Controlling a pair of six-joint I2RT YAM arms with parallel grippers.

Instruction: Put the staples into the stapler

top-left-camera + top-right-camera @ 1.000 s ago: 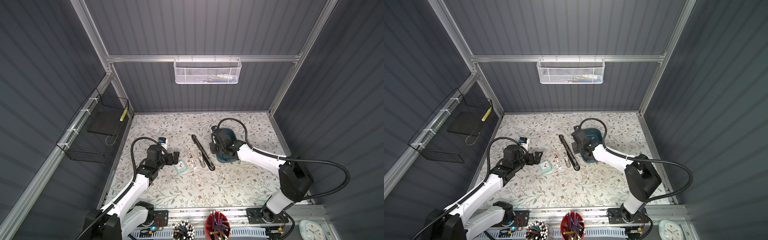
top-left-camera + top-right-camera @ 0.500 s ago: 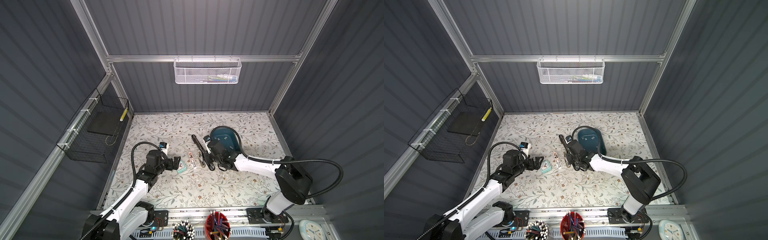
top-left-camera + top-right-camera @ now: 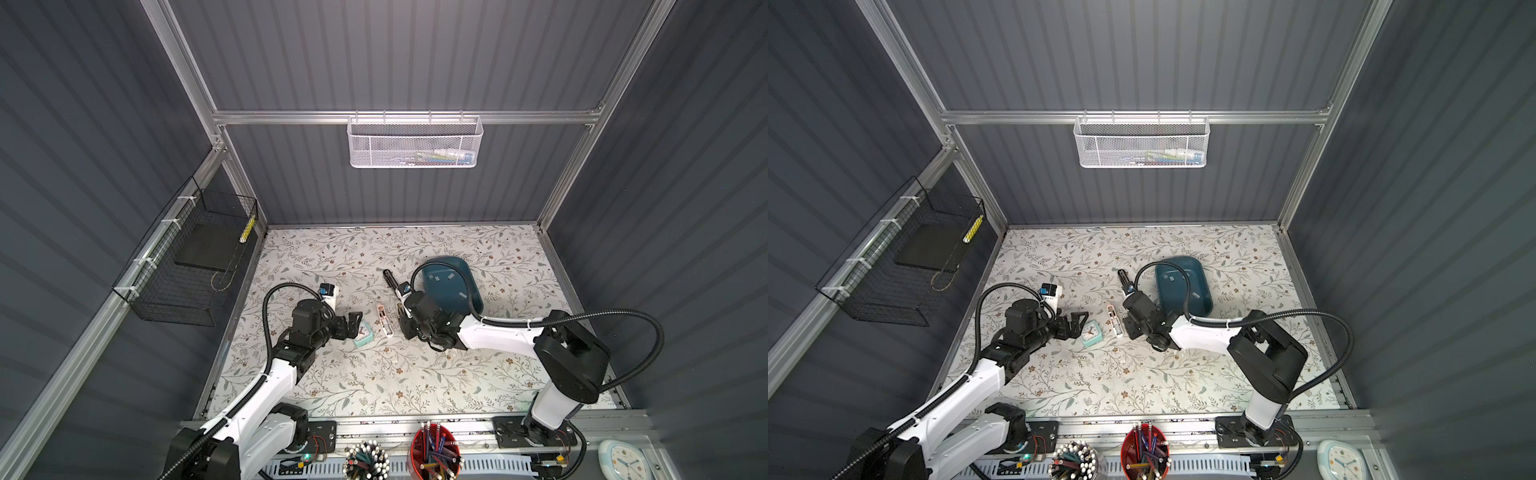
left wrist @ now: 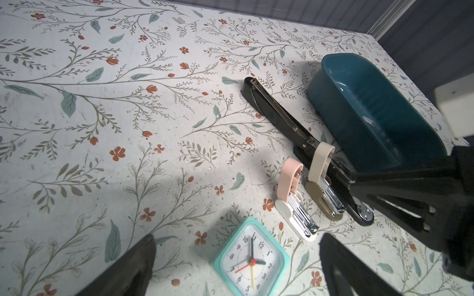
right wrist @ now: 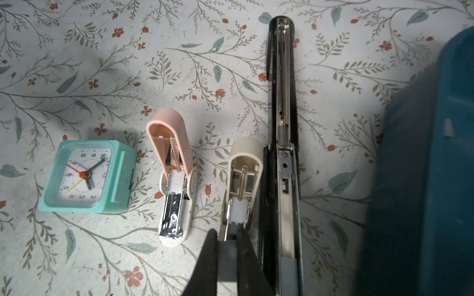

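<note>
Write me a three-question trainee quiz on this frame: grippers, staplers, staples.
1. True or false: the left gripper is shut.
2. The right gripper is shut on a staple strip. In the right wrist view its fingers line up with which stapler? A pink; B beige; C black.
3. Where do the spare strips lie?

Key: 1. False, it is open. 2. B, the beige stapler. 3. In the teal tray.
</note>
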